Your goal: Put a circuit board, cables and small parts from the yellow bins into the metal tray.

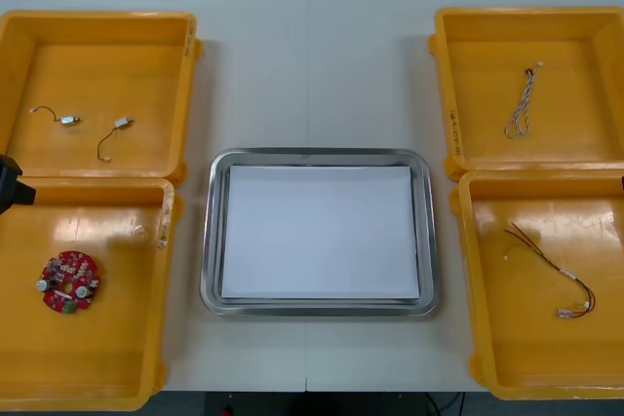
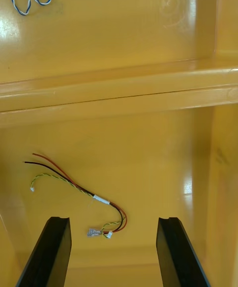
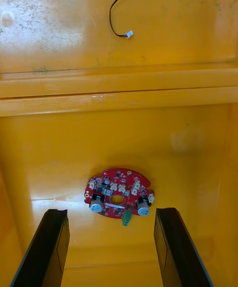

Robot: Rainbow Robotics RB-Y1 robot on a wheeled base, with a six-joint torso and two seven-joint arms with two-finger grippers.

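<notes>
A round red circuit board (image 1: 69,282) lies in the near left yellow bin (image 1: 117,358). In the left wrist view the board (image 3: 119,199) sits just beyond my open left gripper (image 3: 110,212), between the lines of its two fingers. My right gripper (image 2: 113,219) is open above the near right bin (image 1: 604,241), with a red, black and yellow cable (image 2: 82,193) on the bin floor below its empty fingertips. The metal tray (image 1: 317,156), white inside, holds nothing. From the front, part of the left arm (image 1: 10,187) shows at the table's left edge.
The far left bin (image 1: 97,21) holds two small metal parts (image 1: 68,120) on thin black cables (image 3: 119,7). A twisted blue and white cable (image 1: 520,109) lies in the far right bin (image 1: 526,17). Bin walls (image 2: 119,93) stand between near and far bins.
</notes>
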